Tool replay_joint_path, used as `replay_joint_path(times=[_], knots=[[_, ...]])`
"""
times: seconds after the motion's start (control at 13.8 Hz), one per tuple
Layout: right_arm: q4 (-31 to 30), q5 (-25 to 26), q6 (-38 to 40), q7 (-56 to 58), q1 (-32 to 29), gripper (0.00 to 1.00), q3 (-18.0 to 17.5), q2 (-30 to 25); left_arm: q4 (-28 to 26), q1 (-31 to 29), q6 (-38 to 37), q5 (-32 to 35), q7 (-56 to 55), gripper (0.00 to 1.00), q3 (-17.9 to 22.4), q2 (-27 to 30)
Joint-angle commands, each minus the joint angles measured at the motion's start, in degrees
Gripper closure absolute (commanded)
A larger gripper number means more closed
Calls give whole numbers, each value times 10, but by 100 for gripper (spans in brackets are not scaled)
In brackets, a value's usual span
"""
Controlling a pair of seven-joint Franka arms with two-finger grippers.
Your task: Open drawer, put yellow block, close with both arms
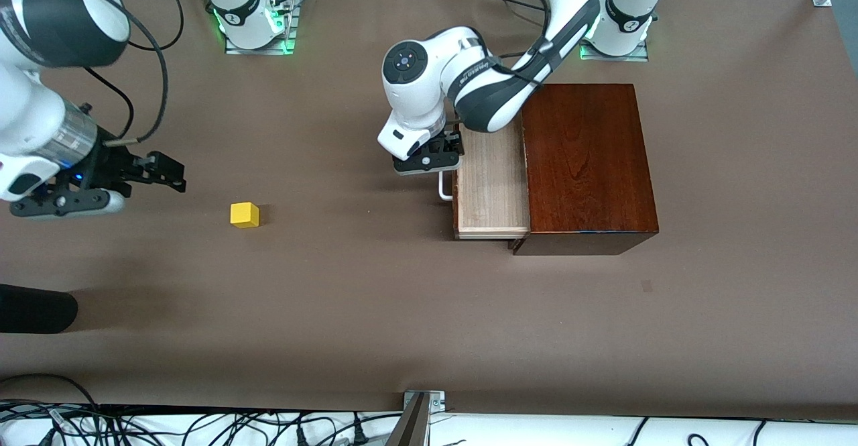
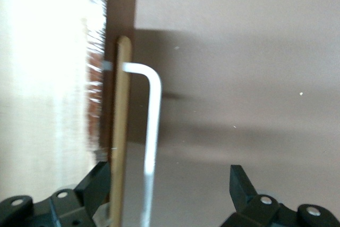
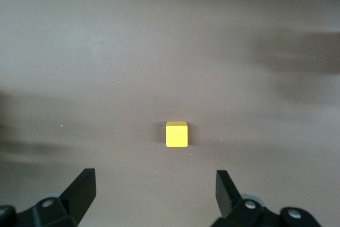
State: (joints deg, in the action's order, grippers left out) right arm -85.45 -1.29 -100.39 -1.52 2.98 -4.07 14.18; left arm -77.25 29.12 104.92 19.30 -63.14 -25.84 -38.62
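drawer (image 1: 491, 184) open | left pincer (image 2: 170, 184) spread, straddling its handle (image 2: 151, 126), empty | right pincer (image 3: 154, 190) wide, empty, above yellow block (image 3: 176, 133) | risk: off-centre descent nudges block

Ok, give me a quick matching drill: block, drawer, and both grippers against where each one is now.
1. block
2. drawer
3. left gripper
4. right gripper

a. open, at the handle
b. pulled out of the box
c. open, over bare table near the block
d. on the table, untouched

Pairs: 1-d, 2-b, 3-a, 4-c
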Motion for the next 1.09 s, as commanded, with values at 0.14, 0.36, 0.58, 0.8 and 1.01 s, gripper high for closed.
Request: replay_joint_path(times=[0.14,0.36,0.58,0.8,1.01], knots=[[2,1,0,4,-3,0,-5,52,39,-42,-143,-5,100,0,2,68],[3,4,0,6,-6,0,-4,82,38,-116,-206,-33,182,0,2,121],[-11,7,-24,6,-3,0,-4,103,32,-193,-253,-54,274,0,3,165],[-52,6,-82,6,-3,0,-5,122,35,-271,-256,-80,394,0,3,188],[-133,3,-177,5,-3,0,-5,118,24,-295,-246,-113,495,0,58,215]])
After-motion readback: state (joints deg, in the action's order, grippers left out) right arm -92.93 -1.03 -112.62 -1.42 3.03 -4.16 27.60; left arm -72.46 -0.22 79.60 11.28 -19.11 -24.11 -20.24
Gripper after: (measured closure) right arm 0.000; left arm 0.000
